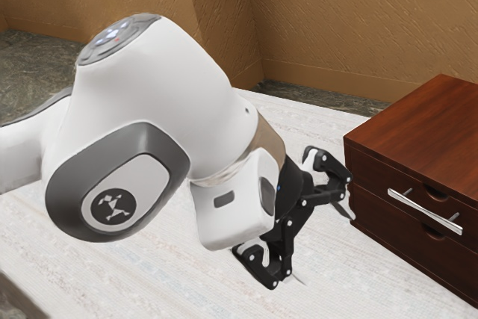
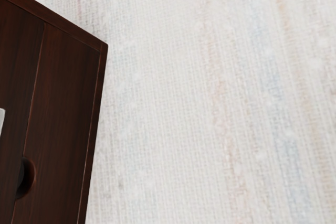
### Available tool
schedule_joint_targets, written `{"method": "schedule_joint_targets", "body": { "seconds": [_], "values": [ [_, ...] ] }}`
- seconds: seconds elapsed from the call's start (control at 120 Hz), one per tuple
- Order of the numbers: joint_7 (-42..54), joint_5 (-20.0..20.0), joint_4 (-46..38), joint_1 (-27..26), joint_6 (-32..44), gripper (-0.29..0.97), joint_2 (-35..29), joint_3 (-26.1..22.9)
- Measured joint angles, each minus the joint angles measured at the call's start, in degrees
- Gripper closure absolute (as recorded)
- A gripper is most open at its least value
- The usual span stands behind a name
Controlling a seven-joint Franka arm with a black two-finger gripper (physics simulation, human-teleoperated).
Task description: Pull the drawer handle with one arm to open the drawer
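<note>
The black two-finger gripper (image 1: 323,246) stands with its jaws spread wide, nothing between them, just above the pale woven-textured tabletop (image 1: 134,274). One fingertip is near the front corner of the dark reddish-brown wooden drawer cabinet (image 1: 418,132) but does not touch it. The cabinet sits on the table at the exterior view's right. Its two drawer fronts lie flush with the frame, so both drawers are shut and whatever is inside is hidden. A straight silver bar handle (image 1: 424,211) runs across the front, well apart from the fingers, with rounded recesses in the wood behind it. In the wrist view the cabinet's edge (image 2: 58,129) borders bare table (image 2: 220,103), and one recess (image 2: 23,177) shows.
</note>
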Motion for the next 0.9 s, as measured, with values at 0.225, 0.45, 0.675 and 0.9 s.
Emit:
{"method": "schedule_joint_targets", "body": {
  "seconds": [0.225, 0.45, 0.675, 0.9],
  "values": [
    [0.12, -0.19, -0.21, 0.08, 2.54, 0.0, 1.7, -1.1],
    [-2.51, 2.36, 0.12, 0.08, 3.51, 0.0, 3.51, -1.83],
    [-5.3, 3.19, 1.65, 0.36, 3.9, 0.0, 4.8, -4.08],
    [-8.15, 3.32, 1.51, 0.43, 4.3, 0.0, 4.73, -5.44]
  ]
}}
